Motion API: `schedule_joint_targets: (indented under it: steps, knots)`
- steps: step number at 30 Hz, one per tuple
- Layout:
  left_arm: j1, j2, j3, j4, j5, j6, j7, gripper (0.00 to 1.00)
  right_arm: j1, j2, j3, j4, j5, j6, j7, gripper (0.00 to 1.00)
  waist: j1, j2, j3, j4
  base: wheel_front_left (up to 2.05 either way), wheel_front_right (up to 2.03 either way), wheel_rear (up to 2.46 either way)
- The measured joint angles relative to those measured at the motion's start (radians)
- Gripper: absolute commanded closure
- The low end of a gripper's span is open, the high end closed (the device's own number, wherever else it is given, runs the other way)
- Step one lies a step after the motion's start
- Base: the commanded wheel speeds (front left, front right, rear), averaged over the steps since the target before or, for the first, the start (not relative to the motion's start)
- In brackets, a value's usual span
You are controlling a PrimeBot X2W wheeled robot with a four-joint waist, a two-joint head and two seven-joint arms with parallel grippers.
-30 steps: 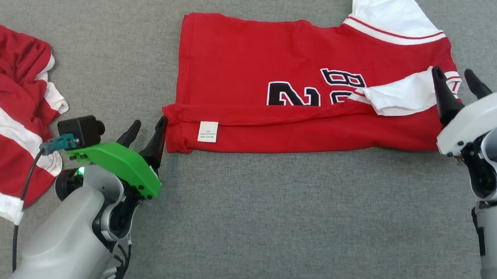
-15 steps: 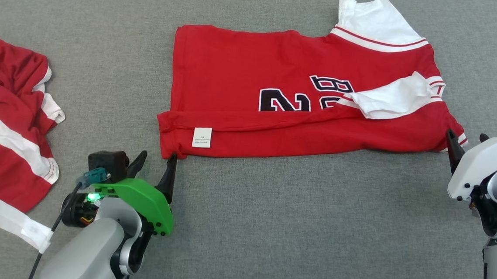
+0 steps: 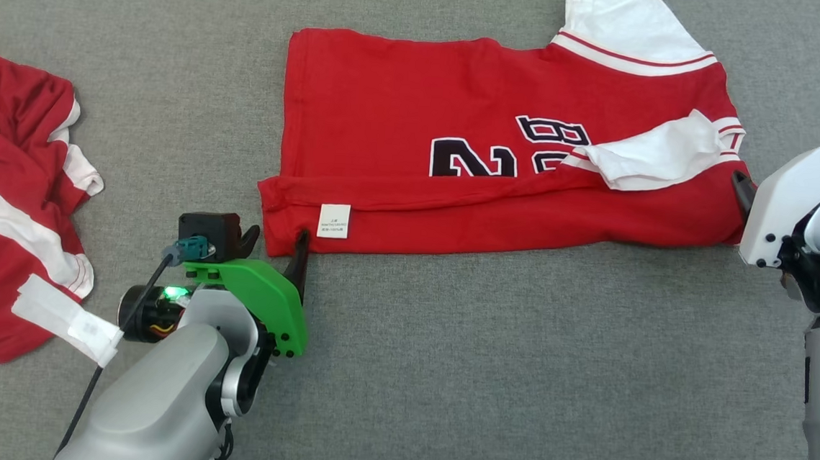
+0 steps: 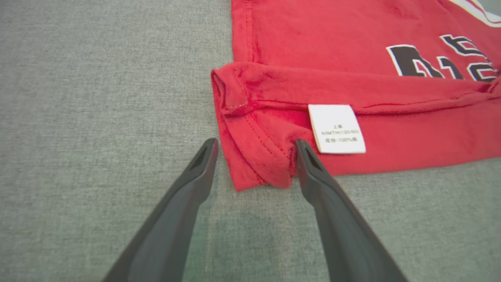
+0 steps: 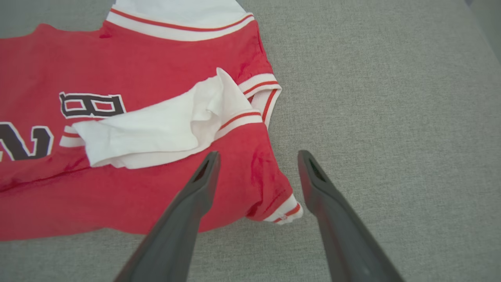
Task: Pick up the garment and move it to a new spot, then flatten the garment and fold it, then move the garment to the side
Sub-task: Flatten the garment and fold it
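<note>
Red garment (image 3: 418, 115) lies at 12 o'clock on the grey cushion (image 3: 479, 379), its near edge folded over; left gripper (image 4: 255, 143) and right gripper (image 5: 258, 153), both wide open and empty, straddle its 7 and 4 o'clock corners, so I'd pinch both layers evenly and lift in step.

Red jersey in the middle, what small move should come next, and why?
Probably close both tools on the cloth: the left tool sits open around the near hem corner of the jersey, and the right tool sits open around its striped-trim corner, neither gripping yet.
</note>
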Motion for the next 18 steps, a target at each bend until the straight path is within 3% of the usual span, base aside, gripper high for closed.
schedule_joint_targets:
  steps: [18]
  knots:
    - [-0.059,-0.006,-0.002,0.05,-0.029,-0.019,0.061,0.0,-0.175,-0.097,0.104,0.208,0.117,0.0,0.162,0.0,0.0,0.0,0.069,0.01,0.0,0.0,0.0]
